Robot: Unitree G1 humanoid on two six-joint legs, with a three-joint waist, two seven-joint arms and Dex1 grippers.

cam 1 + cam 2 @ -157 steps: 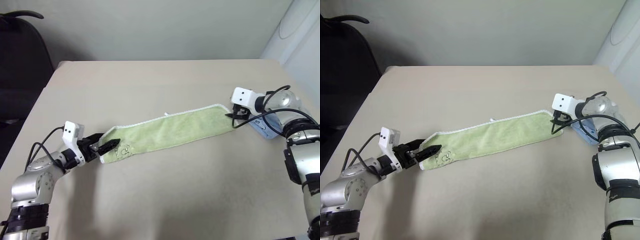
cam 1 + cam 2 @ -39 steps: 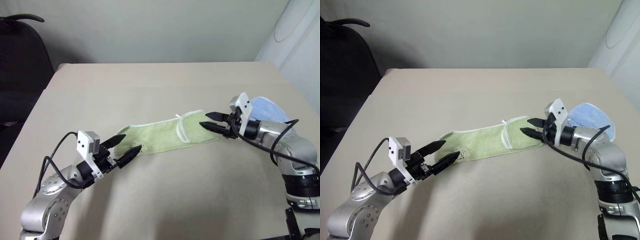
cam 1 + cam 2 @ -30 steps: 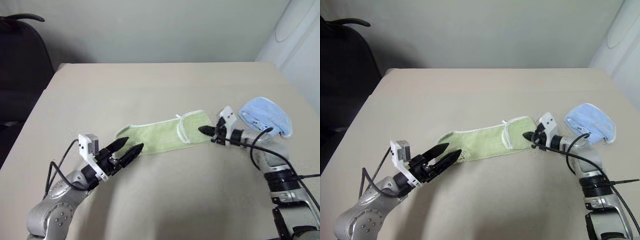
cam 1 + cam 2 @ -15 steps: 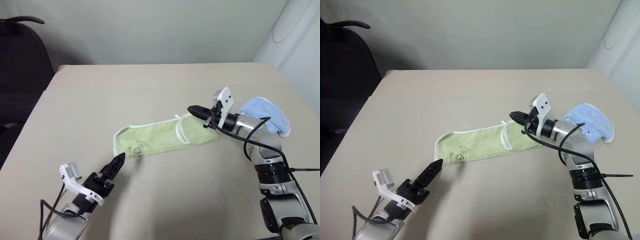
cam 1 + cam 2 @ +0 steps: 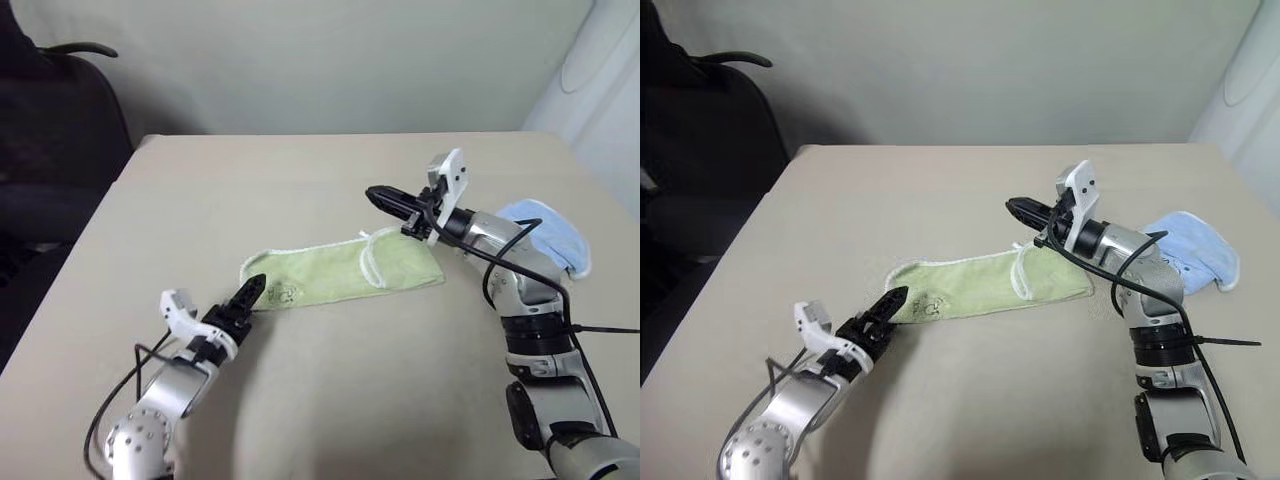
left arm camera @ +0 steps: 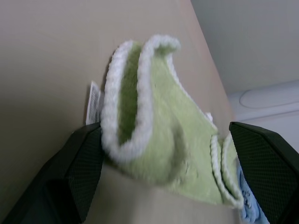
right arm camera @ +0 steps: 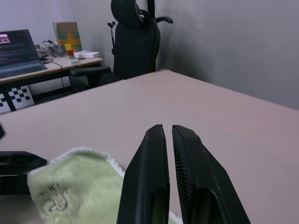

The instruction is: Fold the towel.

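The towel point(image 5: 335, 272) is a light green strip lying flat in the middle of the table point(image 5: 300, 180), with its right end turned back over itself point(image 5: 400, 258). A small dark logo sits near its left end. My left gripper point(image 5: 250, 290) is low at that left end, open. In the left wrist view its fingers point(image 6: 70, 177) stand wide on either side of the towel's end point(image 6: 159, 126). My right gripper point(image 5: 378, 198) hangs above the folded right end, shut and empty. Its fingers point(image 7: 159, 154) are nearly pressed together in the right wrist view, with the towel point(image 7: 79, 186) below.
A light blue bunched cloth point(image 5: 550, 232) lies by the table's right edge, behind my right arm. A black office chair point(image 5: 60, 110) stands off the far left corner. Bare tabletop stretches behind and in front of the towel.
My left gripper has come forward and down to the towel's left end and rolled over. My right gripper has risen off the folded right end, shut and empty. The camera has also shifted.
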